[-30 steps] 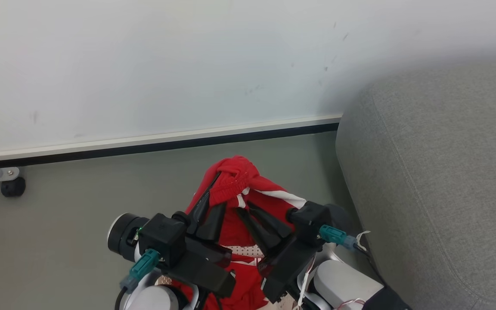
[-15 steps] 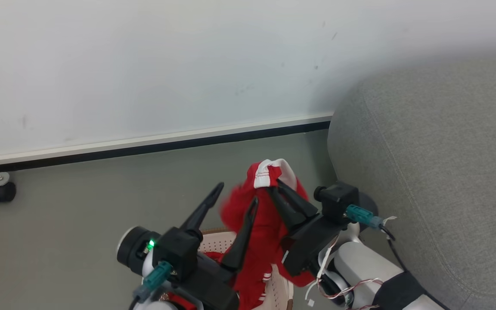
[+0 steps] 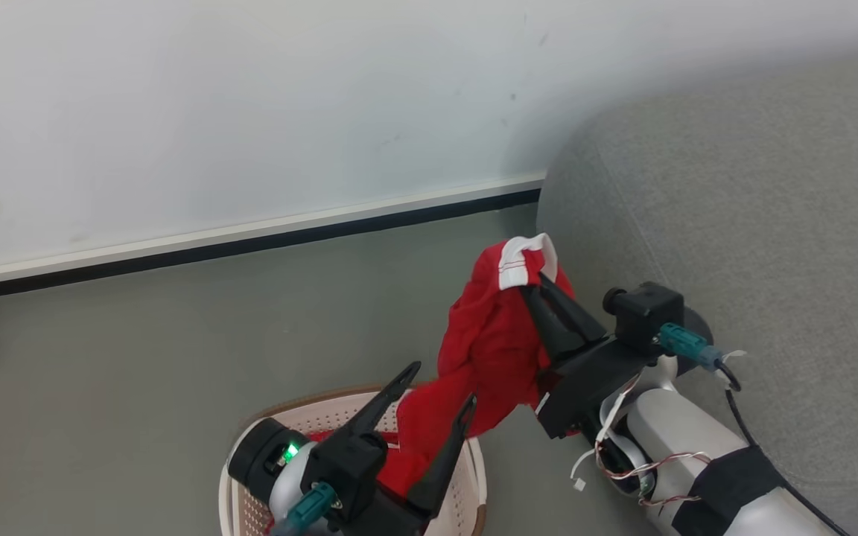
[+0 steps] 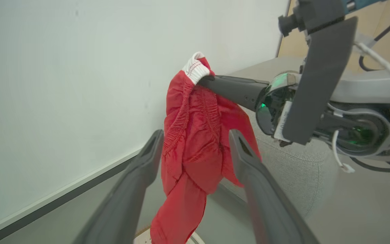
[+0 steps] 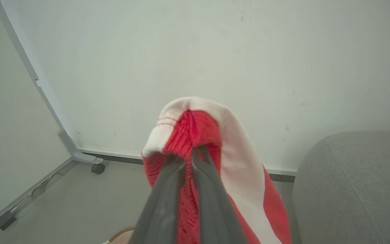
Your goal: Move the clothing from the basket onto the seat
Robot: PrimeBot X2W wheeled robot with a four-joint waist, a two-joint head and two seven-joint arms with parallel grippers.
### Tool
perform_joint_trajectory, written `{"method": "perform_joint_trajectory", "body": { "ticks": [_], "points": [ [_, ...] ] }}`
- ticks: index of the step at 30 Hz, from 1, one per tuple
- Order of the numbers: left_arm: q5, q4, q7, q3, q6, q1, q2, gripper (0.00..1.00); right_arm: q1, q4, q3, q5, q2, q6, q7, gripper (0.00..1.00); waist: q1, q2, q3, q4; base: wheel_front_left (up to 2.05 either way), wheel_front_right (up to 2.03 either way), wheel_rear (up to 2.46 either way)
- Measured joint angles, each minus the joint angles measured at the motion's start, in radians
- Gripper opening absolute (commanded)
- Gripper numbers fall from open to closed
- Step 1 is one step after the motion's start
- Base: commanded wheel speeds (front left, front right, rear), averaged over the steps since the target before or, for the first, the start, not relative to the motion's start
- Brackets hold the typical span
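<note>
The grey seat (image 3: 734, 223) stands at the right, against the wall (image 3: 250, 112). The basket (image 3: 310, 406) sits on the floor (image 3: 138, 350), left of the seat and apart from it. A red garment (image 3: 488, 342) hangs in the air just beside the seat's rounded corner, its lower end trailing into the basket. The right gripper (image 3: 537, 279), clamped tight, pinches the garment's white-trimmed edge near the seat. The left gripper (image 3: 444, 381), farther from the seat and over the basket, has its fingers spread wide either side of the hanging cloth, gripping nothing.
</note>
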Motion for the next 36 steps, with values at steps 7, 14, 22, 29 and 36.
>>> {"method": "perform_joint_trajectory", "body": {
  "ticks": [7,14,22,29,36],
  "points": [
    [0.005,-0.012,0.017,-0.011,-0.008,0.001,0.007,1.0,0.0,-0.006,-0.042,-0.001,-0.021,-0.009,0.0,0.0,0.0,0.0,0.02,-0.049,0.0,0.0,0.0],
    [0.011,-0.022,0.026,-0.017,-0.008,0.0,0.01,1.0,0.001,-0.027,-0.073,-0.003,-0.041,-0.018,0.0,0.0,0.0,0.0,0.035,-0.098,0.0,0.0,0.0],
    [0.018,-0.038,0.045,-0.024,-0.01,-0.005,0.019,1.0,0.005,-0.057,-0.132,-0.007,-0.068,-0.035,0.0,0.0,-0.0001,0.0,0.06,-0.164,0.0,0.0,0.0],
    [0.026,-0.055,0.061,-0.032,-0.017,-0.028,0.02,1.0,-0.008,-0.063,-0.216,-0.008,-0.12,-0.051,0.0,0.0,-0.0001,0.0,0.094,-0.207,0.0,0.0,0.0],
    [0.028,-0.072,0.08,-0.042,-0.018,-0.055,0.021,1.0,-0.108,-0.049,-0.323,-0.005,-0.182,-0.06,-0.003,0.0,-0.0001,0.0,0.137,-0.225,0.0,0.0,0.0]
  ]
}}
